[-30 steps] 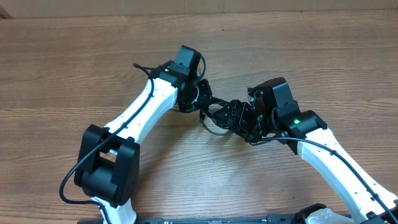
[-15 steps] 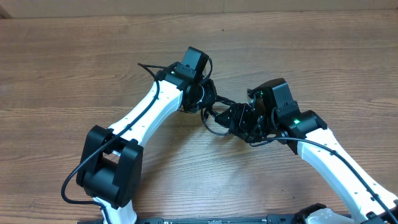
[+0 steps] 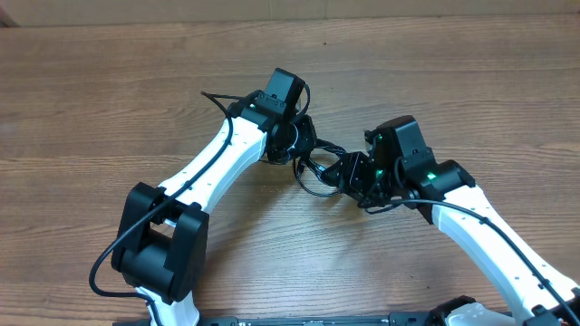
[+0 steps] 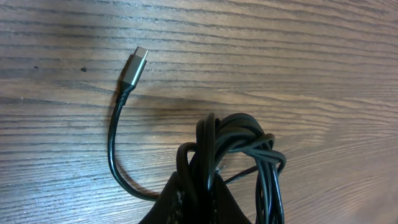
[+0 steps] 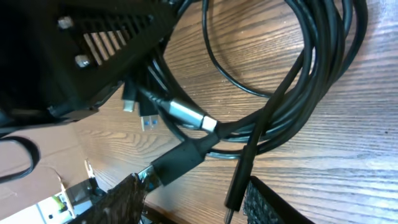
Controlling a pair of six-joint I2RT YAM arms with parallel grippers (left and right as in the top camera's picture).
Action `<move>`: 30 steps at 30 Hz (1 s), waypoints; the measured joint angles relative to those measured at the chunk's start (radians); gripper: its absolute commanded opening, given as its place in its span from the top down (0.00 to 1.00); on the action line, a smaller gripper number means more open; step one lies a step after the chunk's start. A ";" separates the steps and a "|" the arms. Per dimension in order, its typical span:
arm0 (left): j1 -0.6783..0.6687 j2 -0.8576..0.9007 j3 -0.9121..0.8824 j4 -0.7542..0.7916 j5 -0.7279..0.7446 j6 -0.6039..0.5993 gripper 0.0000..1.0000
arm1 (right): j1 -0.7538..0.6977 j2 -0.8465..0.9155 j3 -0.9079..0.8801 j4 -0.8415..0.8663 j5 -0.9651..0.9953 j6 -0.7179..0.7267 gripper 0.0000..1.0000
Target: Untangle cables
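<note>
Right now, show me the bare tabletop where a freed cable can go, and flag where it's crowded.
Free: the wide strip of table beyond the left gripper and right gripper; the wood outside the left arm; the patch between the left arm and right arm. Crowded: the cables bunched between the two grippers.

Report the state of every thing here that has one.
cables, tangled in a looped bundle
silver-tipped plug, free, lying flat on the table
left gripper, at the bundle, open or shut unclear
right gripper, open, at the bundle's edge
</note>
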 measured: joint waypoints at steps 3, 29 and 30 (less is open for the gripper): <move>0.000 0.000 0.000 0.000 0.000 0.000 0.96 | 0.002 0.027 0.000 0.017 0.000 -0.005 0.50; -0.006 0.000 0.000 0.021 -0.005 0.002 0.96 | 0.115 0.053 0.000 0.134 0.075 -0.248 0.66; -0.006 0.000 0.000 0.021 -0.005 0.005 0.96 | 0.115 0.053 0.000 0.135 0.080 -0.250 0.68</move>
